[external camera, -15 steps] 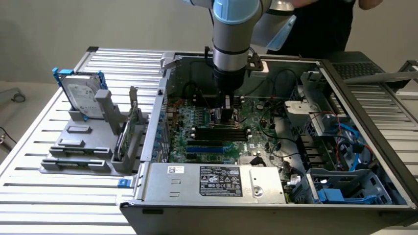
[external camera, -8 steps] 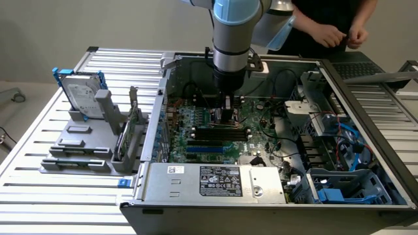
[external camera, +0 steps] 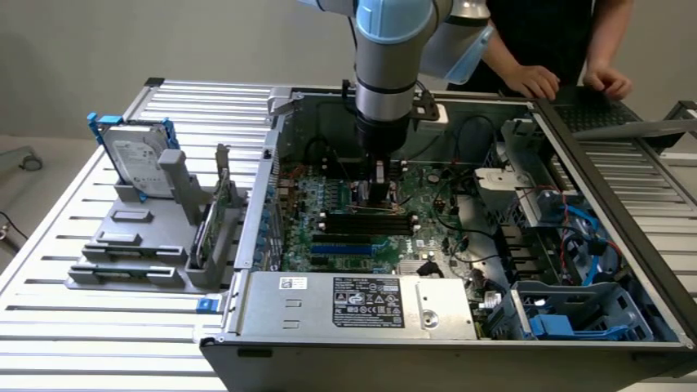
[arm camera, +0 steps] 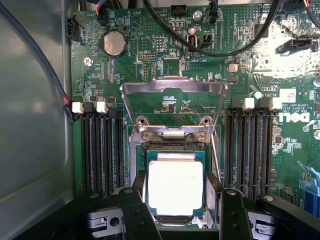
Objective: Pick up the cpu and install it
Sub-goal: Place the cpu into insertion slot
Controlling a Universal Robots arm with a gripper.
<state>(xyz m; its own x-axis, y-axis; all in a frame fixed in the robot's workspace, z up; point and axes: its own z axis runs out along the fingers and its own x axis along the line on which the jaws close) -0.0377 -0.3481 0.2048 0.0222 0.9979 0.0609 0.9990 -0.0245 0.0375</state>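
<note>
It looked like a robotics lab or workshop: an opened desktop computer case (external camera: 436,365) lay on a slatted aluminium surface (external camera: 98,335) beside a grey parts fixture (external camera: 130,263), under a robot arm (external camera: 387,65).

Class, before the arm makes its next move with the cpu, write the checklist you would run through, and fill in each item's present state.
1. Load plate swung up, leaving the socket open: ok.
2. The cpu sits between the jaws of the gripper, which close on two opposite sides: ok.
3. The cpu lies square over the socket: ok.
4. The cpu fully seated in the socket: cannot tell.
5. Person's hands at the case's far edge, off the motherboard: ok.
</note>
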